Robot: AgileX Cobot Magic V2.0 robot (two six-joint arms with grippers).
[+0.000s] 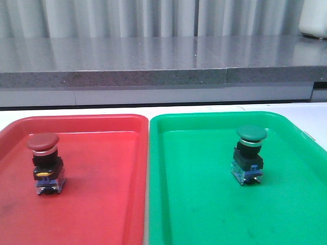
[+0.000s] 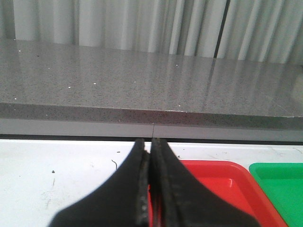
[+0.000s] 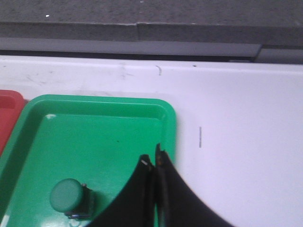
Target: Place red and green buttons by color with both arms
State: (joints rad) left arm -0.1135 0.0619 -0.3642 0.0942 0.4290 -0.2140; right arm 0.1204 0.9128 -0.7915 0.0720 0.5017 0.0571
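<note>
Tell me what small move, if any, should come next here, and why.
Probably none beyond keeping both arms retracted. The red-capped push-button switch stands upright in the red plastic tray, and the green-capped push-button switch stands in the green plastic tray. The left gripper and right gripper are shut on nothing, clear of both buttons, so the sorting looks complete.
</note>
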